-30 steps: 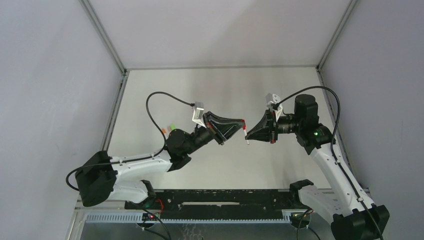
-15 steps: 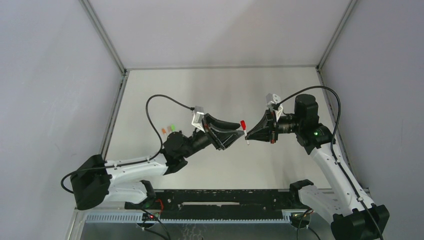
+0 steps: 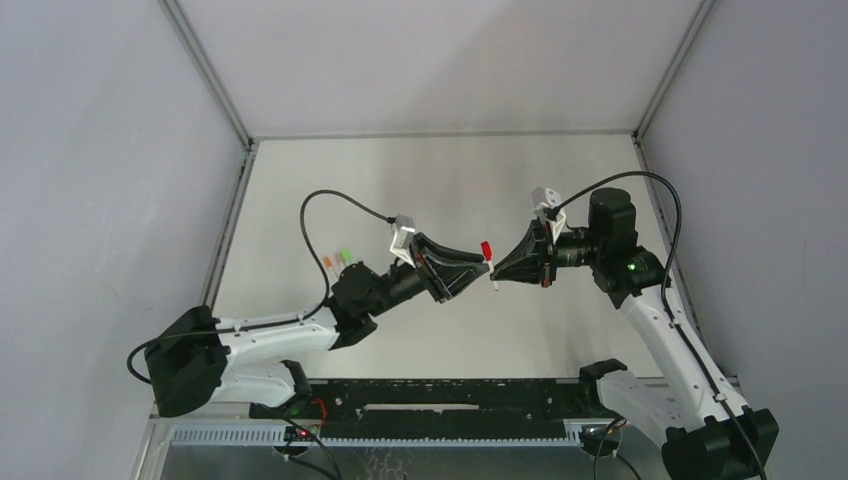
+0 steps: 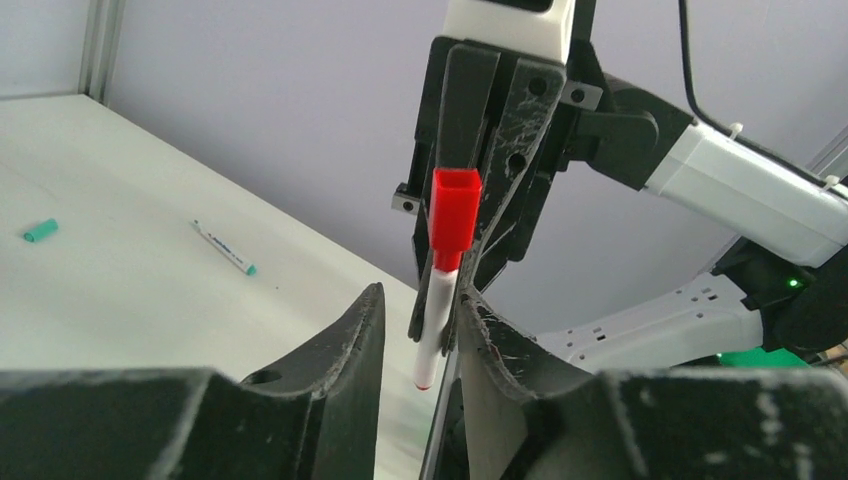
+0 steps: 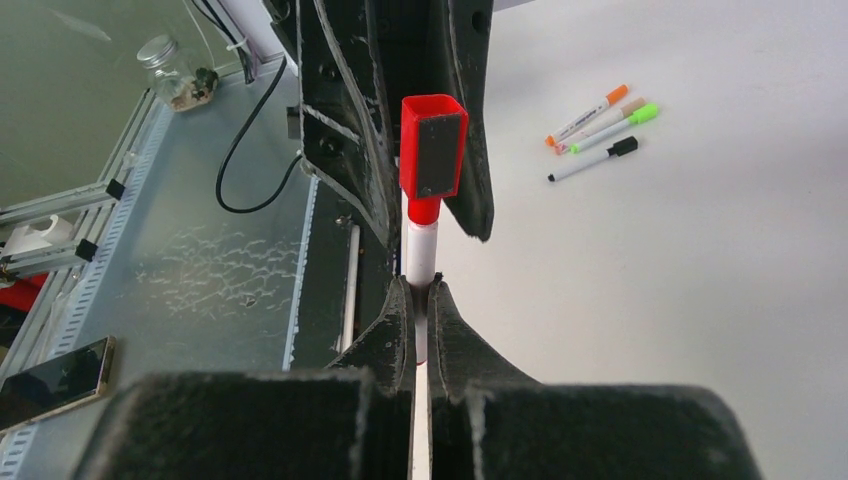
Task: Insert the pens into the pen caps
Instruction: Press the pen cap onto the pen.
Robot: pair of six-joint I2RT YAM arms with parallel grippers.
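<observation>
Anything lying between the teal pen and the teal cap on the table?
Nothing visible. In the left wrist view, only bare table separates the teal pen from the teal cap.

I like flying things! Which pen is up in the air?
The red pen, pinched in the right gripper, a red cap on its end. The other pens lie flat on the table.

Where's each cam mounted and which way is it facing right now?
Top external: fixed above and behind the bases, looking down at the table; both arms show, left hand and right hand nearly tip to tip.
Left wrist: on the left arm, facing the right hand past its own open fingers.
Right wrist: on the right arm, facing the left hand past its own fingers, shut on the red-capped pen.
Shared: every view shows that pen.
</observation>
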